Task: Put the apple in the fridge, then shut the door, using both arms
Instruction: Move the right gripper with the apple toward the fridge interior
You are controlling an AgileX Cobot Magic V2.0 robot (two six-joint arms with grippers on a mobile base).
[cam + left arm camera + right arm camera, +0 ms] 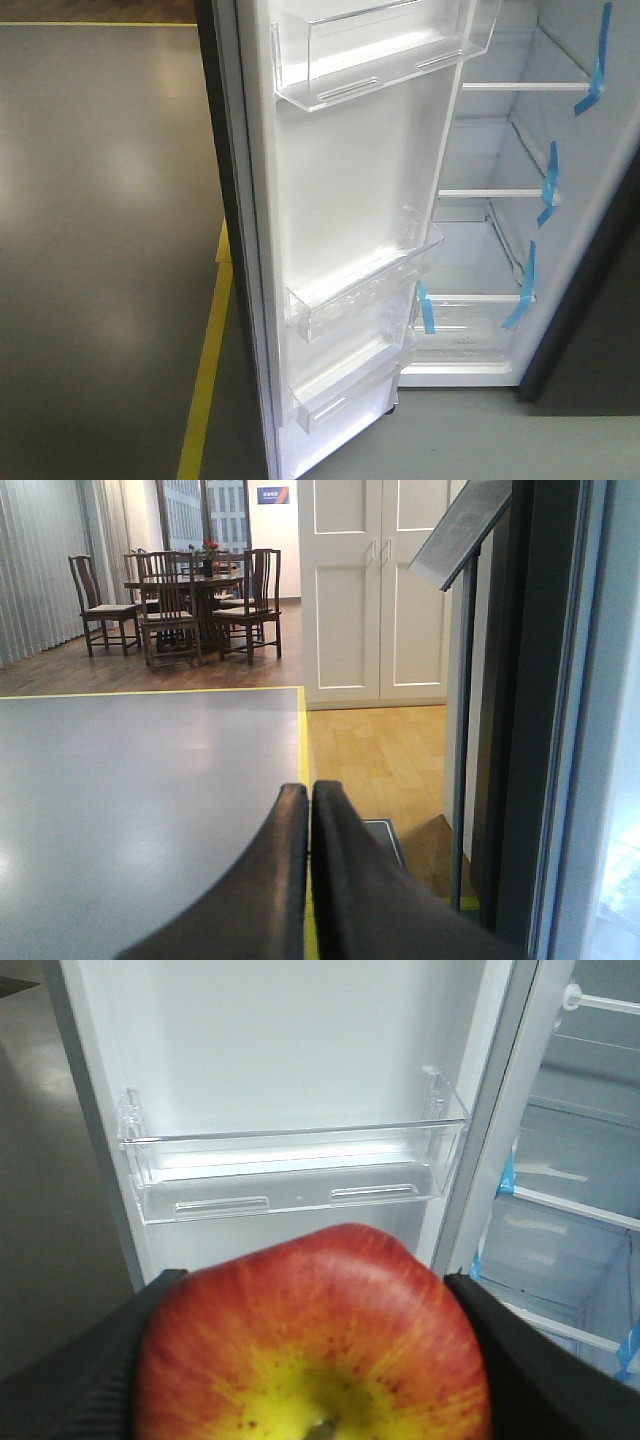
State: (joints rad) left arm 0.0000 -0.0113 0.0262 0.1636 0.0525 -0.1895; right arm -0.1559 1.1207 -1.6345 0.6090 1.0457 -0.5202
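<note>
Gripping the apple (310, 1310) by its flanks, the right gripper (318, 1360) is clamped on it, stem end toward the wrist camera. Just beyond is a clear bin (295, 1165) on the white inner face of the door (350, 180) (not the cabinet). Risk: a straight push ahead drives the fruit against that bin's rim and knocks it loose. The fridge (490, 250) shelves (520, 87) lie farther right. The left gripper (310, 860), fingers pressed together, hangs outside the door edge; swinging the door early would pinch the right arm.

Front and right-wrist views share the door (350, 200); left wrist faces away.
</note>
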